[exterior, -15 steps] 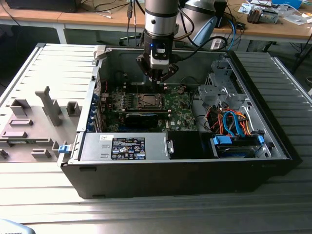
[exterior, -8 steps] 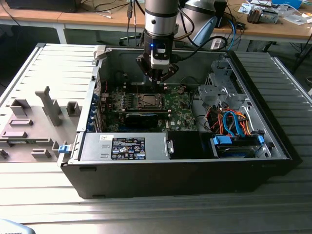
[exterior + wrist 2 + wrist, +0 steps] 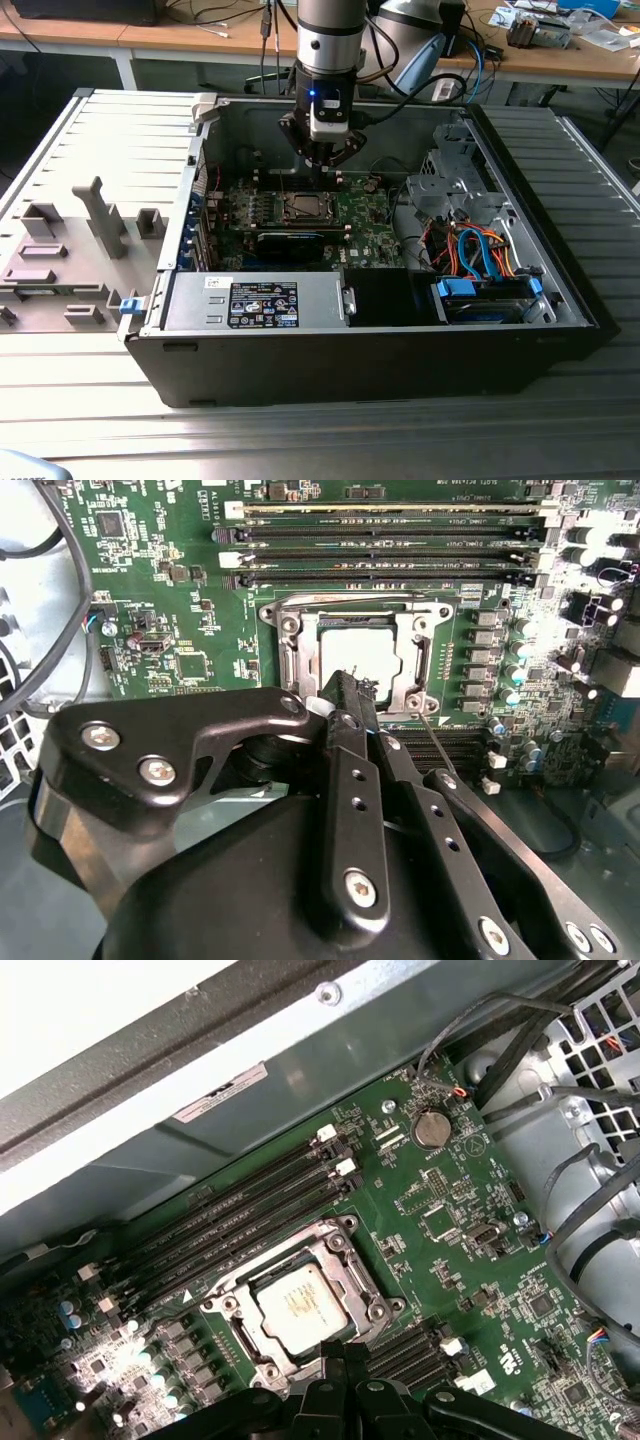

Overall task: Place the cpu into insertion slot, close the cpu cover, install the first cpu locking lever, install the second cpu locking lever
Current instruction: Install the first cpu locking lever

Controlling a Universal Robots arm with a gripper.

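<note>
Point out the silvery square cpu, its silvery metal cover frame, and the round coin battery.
silvery square cpu (image 3: pixel 300 1308): first wrist view, top face.
silvery metal cover frame (image 3: pixel 355 1270): first wrist view, side bar.
round coin battery (image 3: pixel 431 1128): first wrist view, centre.

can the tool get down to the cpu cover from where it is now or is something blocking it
Probably yes. The tool hangs just above the edge of the cpu cover, which lies closed around the cpu. In both wrist views nothing stands between them; the memory slots lie flat alongside.

The silvery cpu (image 3: pixel 301 1307) lies flat in the insertion slot (image 3: pixel 352 1252), the cpu cover (image 3: pixel 352 611) seemingly closed around it.
</note>
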